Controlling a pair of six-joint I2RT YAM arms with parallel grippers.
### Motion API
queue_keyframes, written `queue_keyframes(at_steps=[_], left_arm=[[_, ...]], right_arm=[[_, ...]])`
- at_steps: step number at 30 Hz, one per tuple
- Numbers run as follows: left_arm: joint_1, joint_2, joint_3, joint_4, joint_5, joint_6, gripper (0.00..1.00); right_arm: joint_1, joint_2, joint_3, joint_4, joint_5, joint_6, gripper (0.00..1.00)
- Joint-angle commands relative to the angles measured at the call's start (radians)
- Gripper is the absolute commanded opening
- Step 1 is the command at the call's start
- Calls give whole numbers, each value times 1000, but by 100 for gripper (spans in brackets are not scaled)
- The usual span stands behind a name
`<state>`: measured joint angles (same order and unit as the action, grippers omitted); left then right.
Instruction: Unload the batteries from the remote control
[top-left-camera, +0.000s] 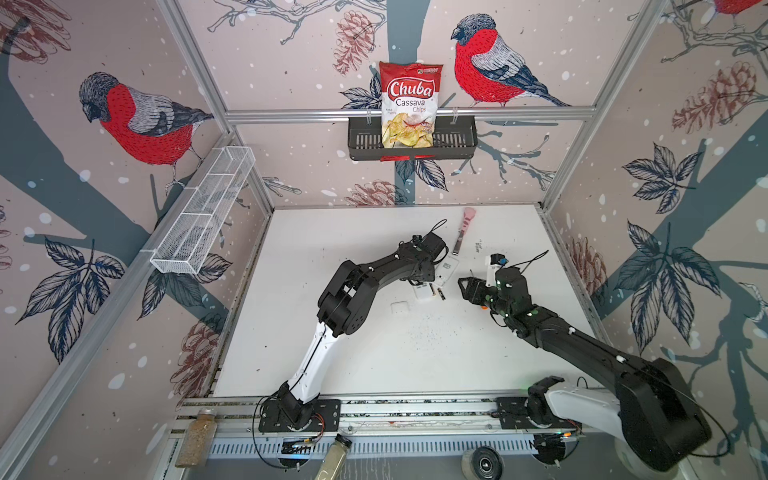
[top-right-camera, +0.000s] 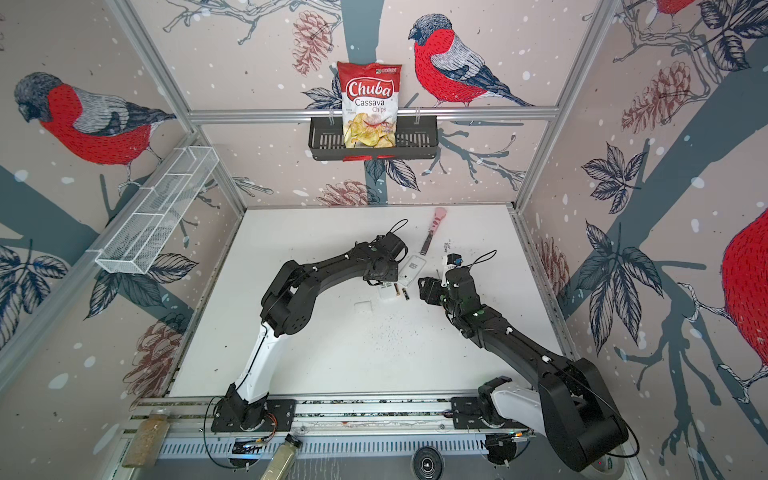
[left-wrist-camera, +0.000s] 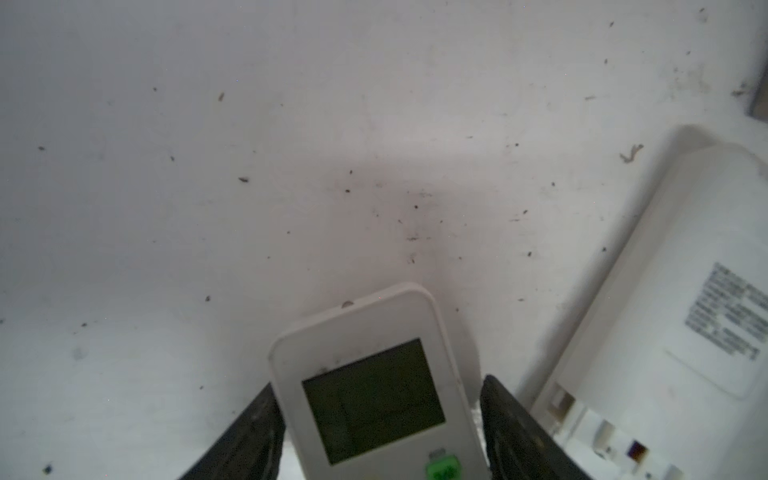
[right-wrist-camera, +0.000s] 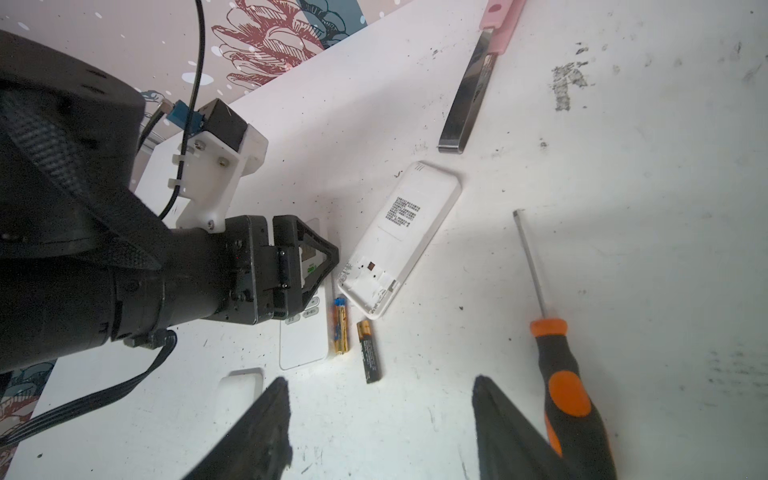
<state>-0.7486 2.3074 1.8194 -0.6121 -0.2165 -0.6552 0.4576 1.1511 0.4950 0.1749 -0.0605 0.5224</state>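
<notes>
Well, the light batteries (right-wrist-camera: 369, 351) may roll; pinch one's middle. The left gripper (left-wrist-camera: 379, 382) and right gripper (right-wrist-camera: 380, 379) jaws are spread, pinching nothing.

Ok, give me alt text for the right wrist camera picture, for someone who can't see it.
Two batteries lie loose on the white table beside a face-down white remote whose battery bay is open and empty. The left gripper has its jaws astride a second remote, face up; the right gripper is open and empty, an orange-handled screwdriver beside it.

Two remotes (right-wrist-camera: 409, 224) (right-wrist-camera: 303, 347), two batteries (right-wrist-camera: 340, 328) (right-wrist-camera: 369, 351), one screwdriver (right-wrist-camera: 561, 374), one pair of tongs.
</notes>
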Motion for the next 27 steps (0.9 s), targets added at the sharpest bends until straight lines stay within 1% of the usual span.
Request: queue_keyframes(at_steps=[1, 5, 10, 12, 14, 16, 19, 22, 27], left_arm=[[4, 1, 3, -13, 6, -9, 67], [8, -2, 2, -21, 0, -6, 61], [11, -6, -3, -30, -12, 2, 58], [12, -8, -8, -30, -11, 5, 59], [12, -9, -14, -30, -10, 8, 63], [9, -13, -22, -29, -9, 10, 65], [3, -16, -30, -33, -29, 14, 65], [-1, -11, -38, -29, -25, 15, 65], [-5, -3, -38, -19, -9, 17, 57]], right_arm=[[3, -8, -3, 14, -1, 2, 71], [3, -11, -3, 14, -1, 2, 71], [3, -12, -4, 14, 0, 2, 71], [3, -13, -4, 14, 1, 2, 71], [3, -12, -4, 15, 0, 2, 71], [3, -11, -4, 15, 1, 2, 71], [3, -9, -4, 15, 1, 2, 71], [4, -8, -4, 15, 1, 2, 71], [2, -9, -4, 14, 3, 1, 71]])
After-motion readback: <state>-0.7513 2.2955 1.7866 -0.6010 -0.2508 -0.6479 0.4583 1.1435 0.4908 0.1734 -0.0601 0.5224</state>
